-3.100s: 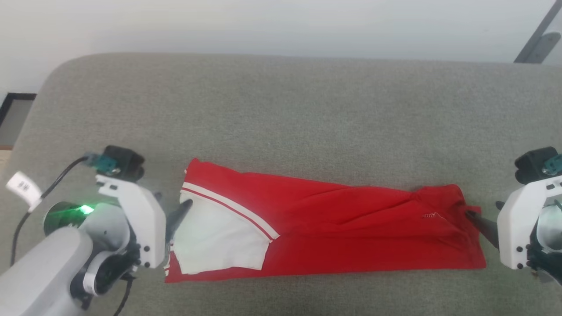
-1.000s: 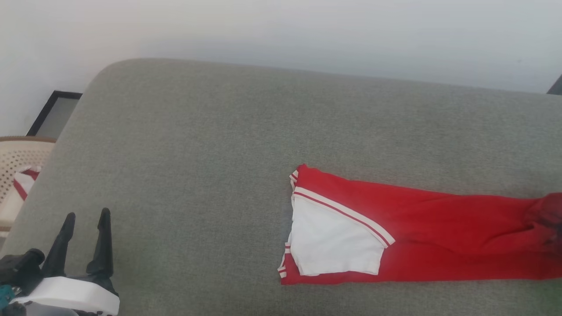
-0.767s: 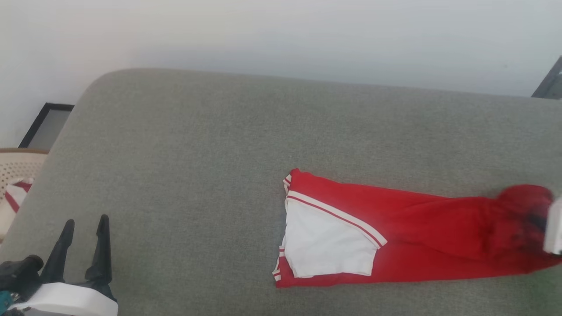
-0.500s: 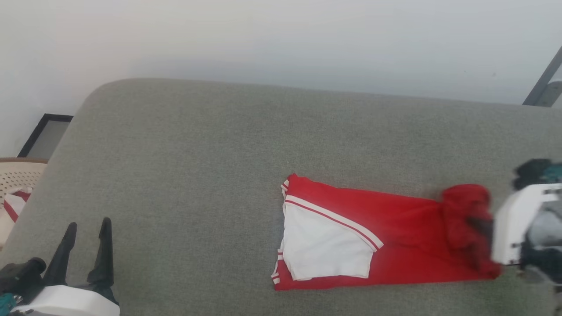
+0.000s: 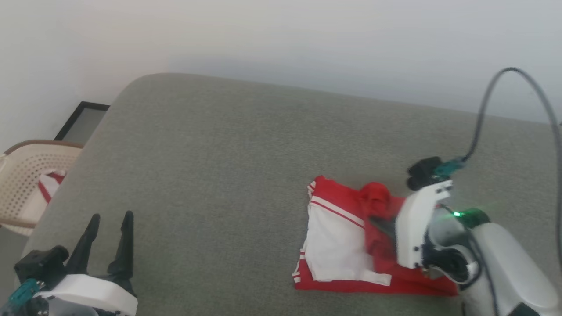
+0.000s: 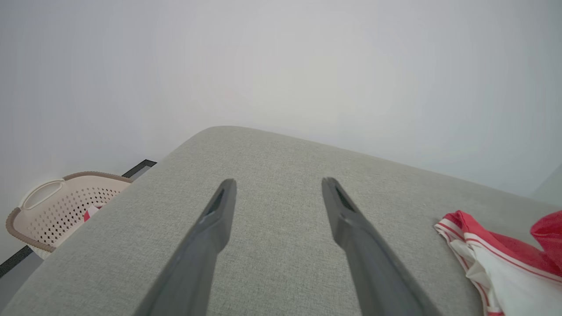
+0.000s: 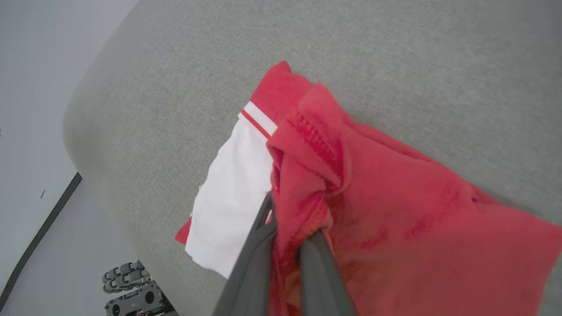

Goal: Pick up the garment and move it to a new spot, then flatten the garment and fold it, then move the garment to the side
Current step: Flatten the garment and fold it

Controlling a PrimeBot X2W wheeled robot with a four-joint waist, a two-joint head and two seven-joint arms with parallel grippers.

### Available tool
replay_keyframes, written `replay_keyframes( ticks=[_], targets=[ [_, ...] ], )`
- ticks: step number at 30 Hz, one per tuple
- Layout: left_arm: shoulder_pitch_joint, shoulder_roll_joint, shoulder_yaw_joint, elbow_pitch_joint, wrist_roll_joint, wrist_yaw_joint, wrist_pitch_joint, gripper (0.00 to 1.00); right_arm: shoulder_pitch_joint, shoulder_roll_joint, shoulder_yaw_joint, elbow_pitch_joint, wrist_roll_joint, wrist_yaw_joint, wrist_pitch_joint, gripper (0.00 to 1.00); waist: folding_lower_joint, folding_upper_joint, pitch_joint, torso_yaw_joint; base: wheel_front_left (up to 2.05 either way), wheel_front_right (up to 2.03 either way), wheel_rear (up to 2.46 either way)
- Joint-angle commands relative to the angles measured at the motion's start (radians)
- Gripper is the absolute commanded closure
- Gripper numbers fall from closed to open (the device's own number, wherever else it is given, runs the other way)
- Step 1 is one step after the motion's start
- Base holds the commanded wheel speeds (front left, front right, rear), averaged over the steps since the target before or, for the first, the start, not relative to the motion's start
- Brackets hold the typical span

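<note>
Left tool [image 6: 279, 182] gapes over the grey cushion [image 6: 272, 149], garment [image 6: 505, 259] far right, basket [image 6: 57, 206] far left.

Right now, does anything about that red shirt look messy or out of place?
Yes. The garment is not lying flat: its red end, pinched in the right claw, is bunched into a crumpled lump hanging over the white sleeve. It looks like a fold half done, not damage.

garment [image 5: 342, 232]: red, wht sleeve, red/wht stripe trim. cushion [image 5: 219, 166]: grey, fine weave. basket [image 5: 22, 175]: beige, perforated dots.
</note>
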Motion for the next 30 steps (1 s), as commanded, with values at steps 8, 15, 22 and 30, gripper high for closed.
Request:
replay_keyframes(
  ticks=[8,15,22,30],
  targets=[
    [-0.056,-0.016,-0.024,0.024,0.003,-0.018,0.001,0.0,-0.091,0.095,0.089,0.137,-0.055,-0.001,-0.08,1.0,0.0,-0.0001,0.017,0.049,0.0,0.0,0.0],
    [-0.084,-0.027,-0.032,0.044,-0.001,-0.027,-0.006,0.0,-0.164,0.145,0.146,0.306,-0.084,-0.001,-0.174,1.0,0.0,-0.0001,0.029,0.063,0.0,0.0,0.0],
    [-0.076,-0.025,-0.021,0.057,-0.005,-0.033,-0.011,0.0,-0.212,0.151,0.206,0.373,-0.058,-0.001,-0.216,0.0,0.0,-0.0001,0.023,0.047,0.0,0.0,0.0],
    [-0.043,-0.011,0.01,0.047,-0.01,-0.026,-0.013,0.0,-0.217,0.076,0.261,0.26,0.008,-0.001,-0.257,0.0,0.0,-0.0001,0.013,-0.009,0.0,0.0,0.0]
  ],
)
